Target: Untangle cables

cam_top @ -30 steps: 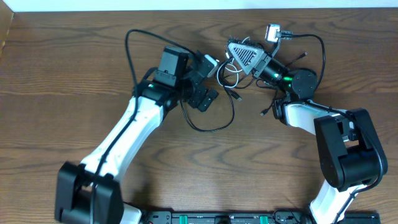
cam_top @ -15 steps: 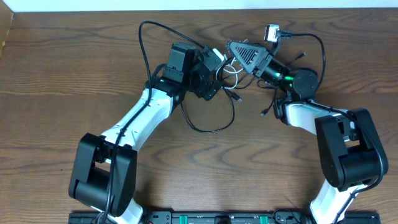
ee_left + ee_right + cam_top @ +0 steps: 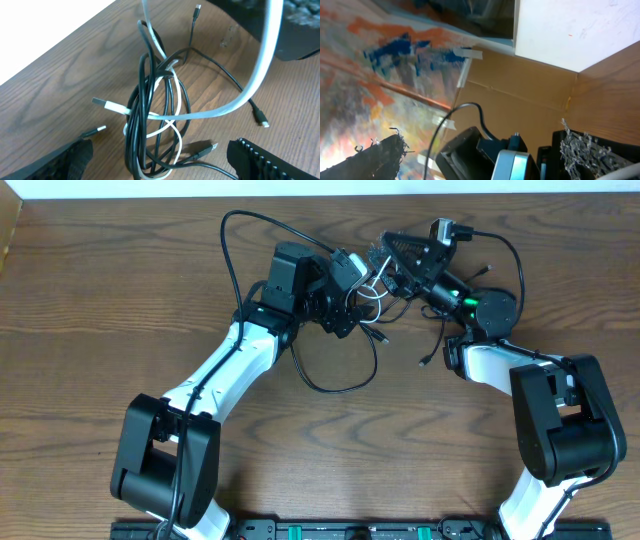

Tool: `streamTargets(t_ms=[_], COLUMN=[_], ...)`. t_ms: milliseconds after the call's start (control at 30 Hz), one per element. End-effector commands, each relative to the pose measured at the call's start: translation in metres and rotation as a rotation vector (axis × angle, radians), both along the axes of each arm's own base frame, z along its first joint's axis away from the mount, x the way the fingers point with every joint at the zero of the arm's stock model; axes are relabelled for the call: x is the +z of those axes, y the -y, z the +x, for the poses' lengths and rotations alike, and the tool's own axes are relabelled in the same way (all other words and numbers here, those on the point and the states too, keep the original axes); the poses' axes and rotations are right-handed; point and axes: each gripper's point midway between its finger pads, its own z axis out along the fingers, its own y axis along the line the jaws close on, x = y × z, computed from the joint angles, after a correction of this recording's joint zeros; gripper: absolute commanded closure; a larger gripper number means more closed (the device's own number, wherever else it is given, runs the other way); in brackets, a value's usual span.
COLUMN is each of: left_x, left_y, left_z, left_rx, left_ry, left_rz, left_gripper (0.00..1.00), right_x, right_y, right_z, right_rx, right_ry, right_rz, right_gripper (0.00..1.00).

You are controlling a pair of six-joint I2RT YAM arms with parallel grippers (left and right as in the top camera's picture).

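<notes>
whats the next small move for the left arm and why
Probably lower the left gripper and close on the tangle of black and white cables. Its jaws stand open astride the knot, holding nothing, with the strands bunched right between them.

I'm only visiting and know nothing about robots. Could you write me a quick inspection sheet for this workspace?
Surface: brown wooden table.
Job's things: cables, black plus a white one, knotted into one bundle with loose plug ends around it; one black loop trails toward the near side.
Clutter: nothing seen.
Grippers: left gripper open, with a finger on either side of the bundle; right gripper open, with a loop of white cable between its fingers, close by the bundle.
Cables: thicker black arm wires arch off both arms.
Surroundings: white wall beyond the table's far edge.
</notes>
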Motion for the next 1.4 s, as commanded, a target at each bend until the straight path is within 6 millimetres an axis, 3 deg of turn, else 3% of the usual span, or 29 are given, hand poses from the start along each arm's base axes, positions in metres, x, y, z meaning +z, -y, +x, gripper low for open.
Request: streamTargets(t_ms=[0,233,500,600,633,733,800,833,1033,1133,1233,1367], left_x=[0.001,-0.002,0.007,0.012,0.014,0.014,0.015,0.017,0.041,0.058,0.075,0.096], left_y=[0.005,0.007,0.013,0.02,0.022,0.022,0.02,0.019,-0.004,-0.019,-0.033,-0.054], left_z=[0.0,0.006,0.006,-0.001,-0.004,-0.004,-0.003,-0.003,0.008,0.013,0.016,0.02], left_rx=[-0.03,-0.03,-0.058,-0.109,-0.13,-0.124,-0.108,-0.095,0.044,0.112,0.161,0.236], left_ry=[0.008,0.025,0.054,0.048,0.045,0.029,0.012,-0.002,-0.093,-0.121,-0.125,-0.14], left_rz=[-0.012,-0.019,-0.052,-0.088,-0.104,-0.116,-0.128,-0.139,-0.244,-0.302,-0.344,-0.409], left_gripper=[0.1,0.1,0.1,0.19,0.4,0.72,0.89,0.92,0.92,0.92,0.92,0.92], right_x=[0.02,0.059,0.117,0.129,0.131,0.131,0.129,0.129,0.118,0.104,0.087,0.061], right_y=[0.009,0.018,0.026,0.028,0.028,0.028,0.03,0.032,0.046,0.046,0.038,0.026], right_z=[0.002,-0.009,-0.045,-0.053,-0.055,-0.056,-0.056,-0.055,-0.046,-0.044,-0.046,-0.053], right_rx=[-0.029,-0.059,-0.053,-0.051,-0.05,-0.045,-0.048,-0.054,-0.081,-0.053,-0.009,0.074], right_ry=[0.004,0.07,0.212,0.24,0.246,0.249,0.259,0.266,0.281,0.268,0.29,0.32], right_rz=[0.075,0.126,0.156,0.163,0.164,0.157,0.143,0.134,0.056,-0.022,-0.117,-0.247], right_gripper=[0.01,0.01,0.02,0.03,0.04,0.05,0.05,0.06,0.07,0.07,0.13,0.3])
